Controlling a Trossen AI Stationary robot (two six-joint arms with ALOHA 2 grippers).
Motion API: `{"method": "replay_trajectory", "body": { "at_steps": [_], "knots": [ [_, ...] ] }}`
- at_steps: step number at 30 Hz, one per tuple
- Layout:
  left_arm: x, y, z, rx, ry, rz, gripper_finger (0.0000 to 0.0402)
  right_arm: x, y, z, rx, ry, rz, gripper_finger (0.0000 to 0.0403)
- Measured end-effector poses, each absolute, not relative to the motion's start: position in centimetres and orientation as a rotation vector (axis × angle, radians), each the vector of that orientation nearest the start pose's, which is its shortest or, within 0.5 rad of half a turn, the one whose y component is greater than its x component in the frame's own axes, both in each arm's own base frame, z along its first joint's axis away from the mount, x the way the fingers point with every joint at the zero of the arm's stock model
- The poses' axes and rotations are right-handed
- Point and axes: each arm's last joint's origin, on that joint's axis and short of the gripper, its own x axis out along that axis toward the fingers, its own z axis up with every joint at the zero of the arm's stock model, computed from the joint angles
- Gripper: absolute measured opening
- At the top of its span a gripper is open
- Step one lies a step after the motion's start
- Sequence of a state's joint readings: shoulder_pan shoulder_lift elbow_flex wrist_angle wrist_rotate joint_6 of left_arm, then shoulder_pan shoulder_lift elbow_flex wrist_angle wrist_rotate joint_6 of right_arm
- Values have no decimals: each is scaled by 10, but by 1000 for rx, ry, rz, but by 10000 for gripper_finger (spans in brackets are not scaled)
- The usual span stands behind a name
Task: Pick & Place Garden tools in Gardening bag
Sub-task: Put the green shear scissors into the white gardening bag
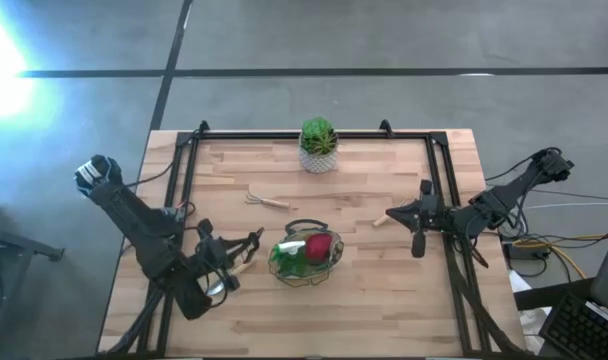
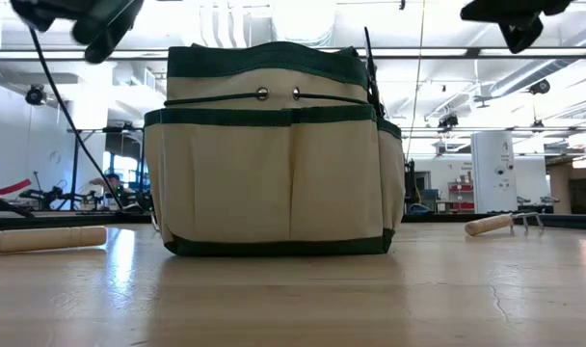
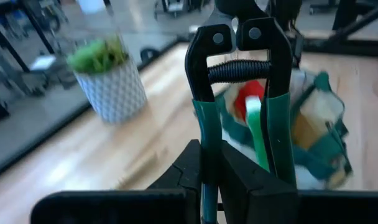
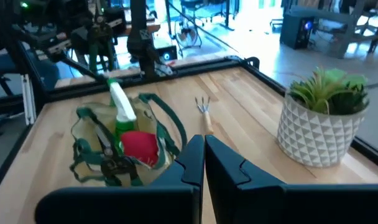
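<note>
Pruning shears are riding in the left gripper, which is pinching their green handles at the lower left of the high view, just left of the gardening bag in the lower middle. Next, I think, they are needing a lift over the bag's open top, then a drop. The right gripper, pressed together and empty, is moving at the right.
</note>
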State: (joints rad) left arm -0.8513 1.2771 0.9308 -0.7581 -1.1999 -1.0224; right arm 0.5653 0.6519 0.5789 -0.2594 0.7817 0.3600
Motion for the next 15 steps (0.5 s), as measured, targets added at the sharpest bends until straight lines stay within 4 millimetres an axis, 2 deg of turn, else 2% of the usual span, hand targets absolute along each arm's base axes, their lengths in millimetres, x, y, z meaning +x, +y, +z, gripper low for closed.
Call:
{"method": "replay_trajectory", "body": {
  "at_steps": [5, 9, 12, 15],
  "knots": [
    [174, -144, 274, 16, 278, 530, 30, 144, 59, 283, 182, 141, -287, 8],
    [184, -133, 281, 53, 238, 471, 30, 154, 58, 288, 155, 99, -272, 8],
    [198, -118, 283, 71, 158, 323, 30, 166, 57, 291, 150, 57, -220, 8],
    [207, -96, 283, 75, -4, 127, 30, 179, 58, 293, 128, 10, -163, 8]
  ]
}}
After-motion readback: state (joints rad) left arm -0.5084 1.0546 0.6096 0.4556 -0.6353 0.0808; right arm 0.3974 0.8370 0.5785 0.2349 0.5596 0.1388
